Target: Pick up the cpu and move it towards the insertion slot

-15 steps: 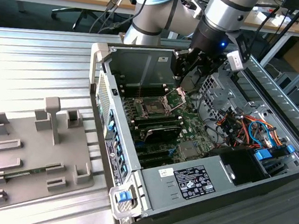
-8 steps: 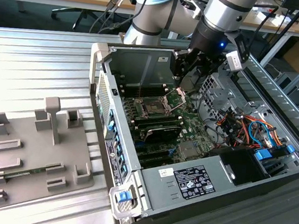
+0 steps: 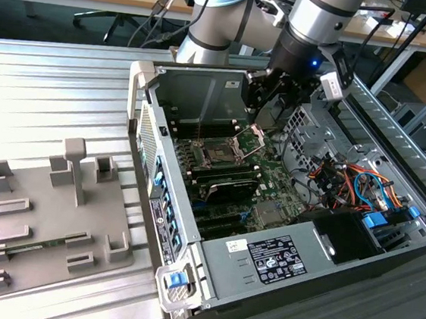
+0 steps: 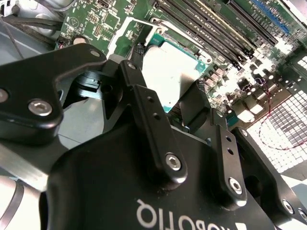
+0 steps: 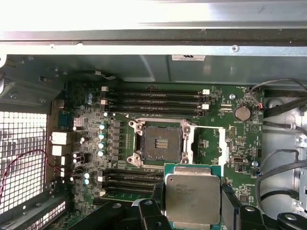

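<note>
Gripper point(image 3: 260, 107) hangs inside the open case point(image 3: 228, 92), above the motherboard point(image 5: 216, 143). Jaws clamped on the cpu point(image 5: 193, 197), one finger point(image 4: 196, 103) on each side edge; its silver top shows in both wrist views. Cpu held clear of the board, just beside the slot point(image 5: 160, 143), whose dark centre lies exposed, bracket point(image 3: 255, 139) raised.

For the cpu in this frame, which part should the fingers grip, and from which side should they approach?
Grip the cpu by two opposite thin edges, coming from above its flat silver top. It is a thin square plate, so only the edges give purchase. The gripper already appears to hold it this way, above the board and short of the insertion slot.
</note>
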{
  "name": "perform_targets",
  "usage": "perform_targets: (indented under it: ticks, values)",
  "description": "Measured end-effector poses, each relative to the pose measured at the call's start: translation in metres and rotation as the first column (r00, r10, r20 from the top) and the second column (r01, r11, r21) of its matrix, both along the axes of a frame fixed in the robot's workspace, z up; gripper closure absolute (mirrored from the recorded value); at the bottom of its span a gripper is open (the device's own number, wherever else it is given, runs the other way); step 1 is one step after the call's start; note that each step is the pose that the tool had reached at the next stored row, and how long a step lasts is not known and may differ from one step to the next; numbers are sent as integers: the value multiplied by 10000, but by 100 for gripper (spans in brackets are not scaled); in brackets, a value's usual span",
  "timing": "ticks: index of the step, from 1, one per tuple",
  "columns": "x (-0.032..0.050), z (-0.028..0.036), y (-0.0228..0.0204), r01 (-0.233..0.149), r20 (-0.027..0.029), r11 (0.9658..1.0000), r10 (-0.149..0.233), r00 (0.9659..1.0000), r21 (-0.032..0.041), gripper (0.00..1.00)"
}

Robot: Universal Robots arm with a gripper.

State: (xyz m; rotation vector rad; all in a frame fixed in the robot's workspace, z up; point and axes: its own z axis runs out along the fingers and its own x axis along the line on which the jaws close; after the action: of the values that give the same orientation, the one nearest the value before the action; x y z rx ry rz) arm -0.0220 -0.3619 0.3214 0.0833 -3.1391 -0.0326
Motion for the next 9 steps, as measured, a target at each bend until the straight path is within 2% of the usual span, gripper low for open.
perform_targets:
  ticks: [9]
  values:
    - [0, -26, 117, 0, 0, 10000, 0, 10000, 0, 45]
